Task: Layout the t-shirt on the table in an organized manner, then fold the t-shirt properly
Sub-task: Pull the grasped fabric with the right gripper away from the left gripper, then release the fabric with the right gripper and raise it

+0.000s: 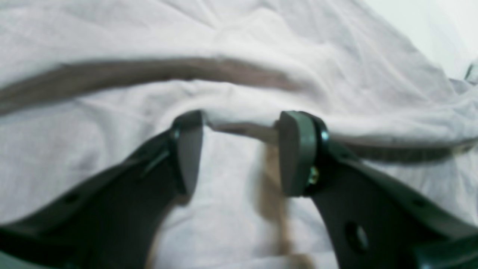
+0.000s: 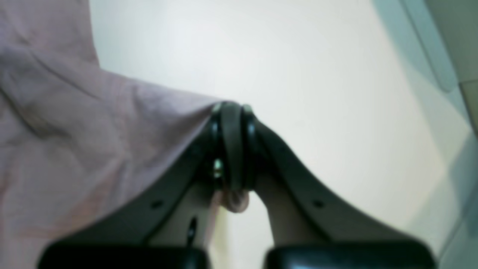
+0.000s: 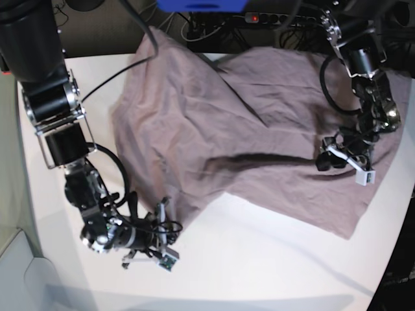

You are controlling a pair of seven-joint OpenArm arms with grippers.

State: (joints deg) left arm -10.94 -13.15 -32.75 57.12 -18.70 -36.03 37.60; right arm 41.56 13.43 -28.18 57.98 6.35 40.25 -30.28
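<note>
The mauve-brown t-shirt (image 3: 246,129) lies spread and wrinkled over the back and right of the white table (image 3: 259,259). In the base view my right gripper (image 3: 162,223) is at the front left, at the shirt's lowest corner. The right wrist view shows that gripper (image 2: 231,112) shut on the t-shirt (image 2: 93,130), whose cloth stretches away to the left above the bare table (image 2: 298,74). My left gripper (image 3: 322,161) hovers low over the shirt's right side. Its jaws (image 1: 241,127) stand open, and a folded edge of the t-shirt (image 1: 239,93) runs across between the fingertips (image 1: 297,153).
Cables and a power strip (image 3: 259,16) run behind the table's back edge, with a blue object (image 3: 201,5) above. The table's edge (image 2: 429,56) shows at the right of the right wrist view. Bare tabletop (image 3: 272,272) lies in front of the shirt.
</note>
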